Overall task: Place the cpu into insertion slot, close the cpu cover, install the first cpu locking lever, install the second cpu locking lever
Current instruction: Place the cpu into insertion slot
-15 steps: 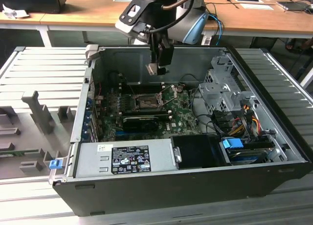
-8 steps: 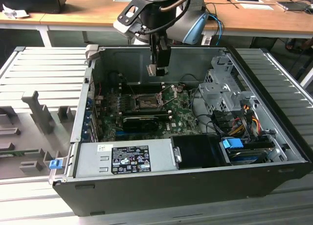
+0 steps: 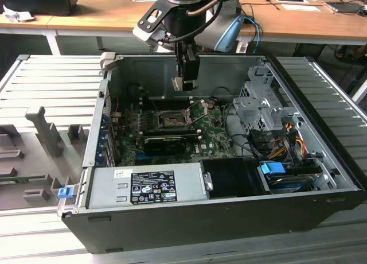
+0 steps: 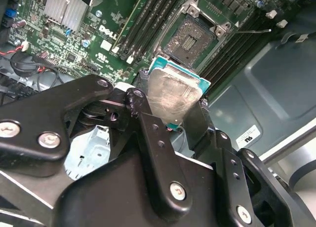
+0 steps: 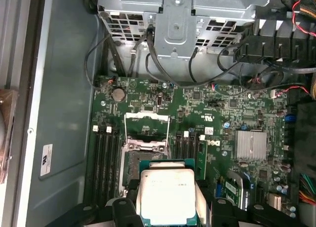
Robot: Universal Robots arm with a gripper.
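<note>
Hand: the black hand grips the chip by two opposite edges, inside the open black computer case.
Chip: the small square silver-topped cpu hangs above the green board, clear of the socket.
Socket: the square black-rimmed insertion slot has its dark centre uncovered.
Cover: the thin silver frame cpu cover is swung up.
Around: long black memory slots flank the socket; a silver finned heatsink sits nearby.

light: bright, even | glare: soft sheen on cpu | shadow: case interior dim

The cpu tight in the gripper, tilted, apparently clear of the open insertion slot on the motherboard.
</note>
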